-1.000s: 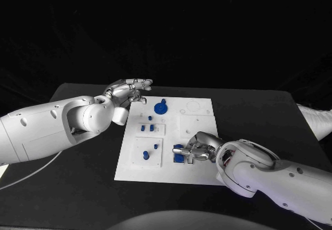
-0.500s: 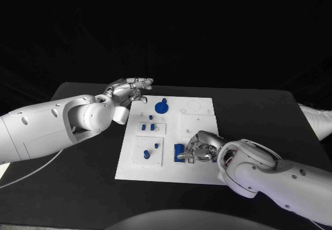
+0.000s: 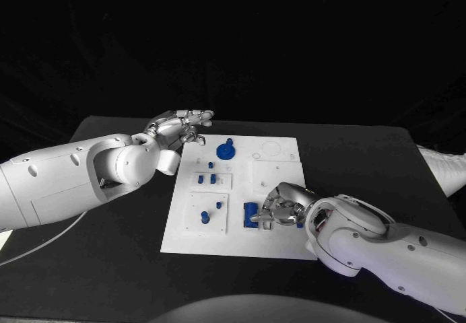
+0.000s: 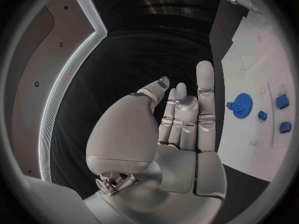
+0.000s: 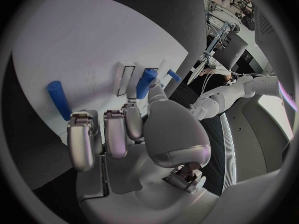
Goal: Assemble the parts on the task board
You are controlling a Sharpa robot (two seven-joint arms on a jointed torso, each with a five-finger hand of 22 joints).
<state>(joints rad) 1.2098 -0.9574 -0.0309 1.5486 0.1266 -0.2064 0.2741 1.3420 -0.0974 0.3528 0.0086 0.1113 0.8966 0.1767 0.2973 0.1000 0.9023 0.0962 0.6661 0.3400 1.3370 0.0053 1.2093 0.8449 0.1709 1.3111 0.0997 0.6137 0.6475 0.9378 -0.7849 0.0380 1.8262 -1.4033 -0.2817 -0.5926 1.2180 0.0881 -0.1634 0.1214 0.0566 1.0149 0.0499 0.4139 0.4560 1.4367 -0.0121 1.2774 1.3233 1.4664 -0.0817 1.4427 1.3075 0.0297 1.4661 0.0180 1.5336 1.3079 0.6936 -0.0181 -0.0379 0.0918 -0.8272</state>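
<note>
Right wrist view: right hand (image 5: 127, 134) touches a blue part (image 5: 146, 83).

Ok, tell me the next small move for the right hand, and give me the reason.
Probably a small move of the right hand off the blue part at its fingertips, toward the one at the right. The head view shows the hand low over the task board with that part just beside its fingers, but a grip isn't plainly visible. The left hand hangs off the board's far corner holding nothing.
</note>
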